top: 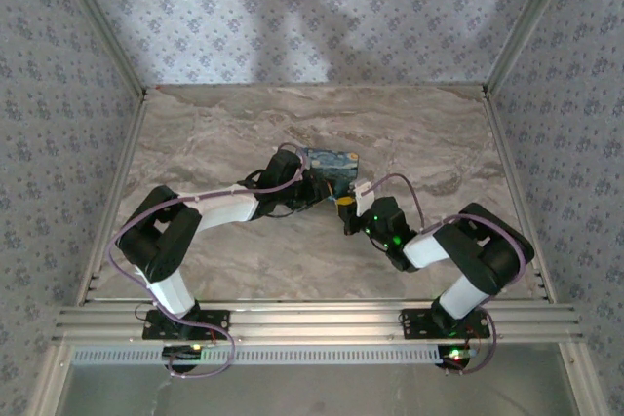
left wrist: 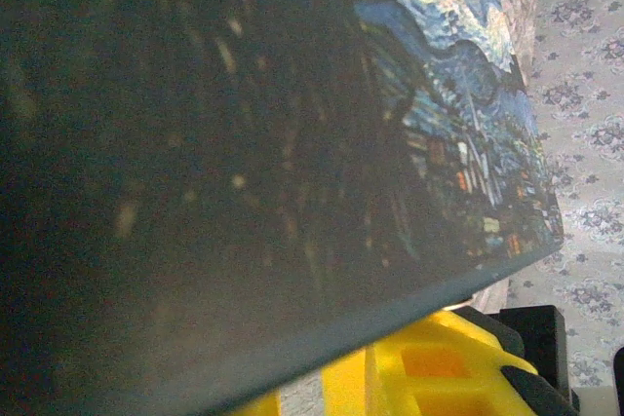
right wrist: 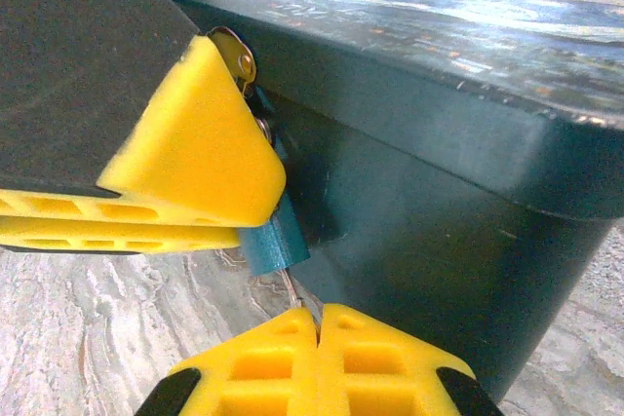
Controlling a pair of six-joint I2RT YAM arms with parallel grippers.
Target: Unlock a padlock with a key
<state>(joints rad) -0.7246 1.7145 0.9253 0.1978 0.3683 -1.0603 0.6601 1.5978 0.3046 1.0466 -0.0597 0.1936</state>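
A dark blue box with a swirling night-sky painting on its lid (top: 330, 161) sits on the grey marbled worktop (top: 224, 124), and both arms meet at its near side. The clasp (right wrist: 237, 57), a tiny yellowish-brass piece, hangs against the box's dark front wall just under the lid edge. It is half covered by a yellow finger (right wrist: 185, 153) of the left gripper (top: 310, 187), which is near the middle of the box's near side. From the left wrist the painted lid looms very close, with a yellow pad (left wrist: 419, 367) showing just beneath its edge. Whether this gripper is clamped on anything I cannot tell.

Below the clasp hangs the padlock, with a small teal body. The right gripper (right wrist: 317, 333) is just in front of the box, under the padlock, its yellow pads pressed together. They pinch a thin grey metal sliver (right wrist: 295, 291) that rises to the padlock. Whether it is the key I cannot tell.
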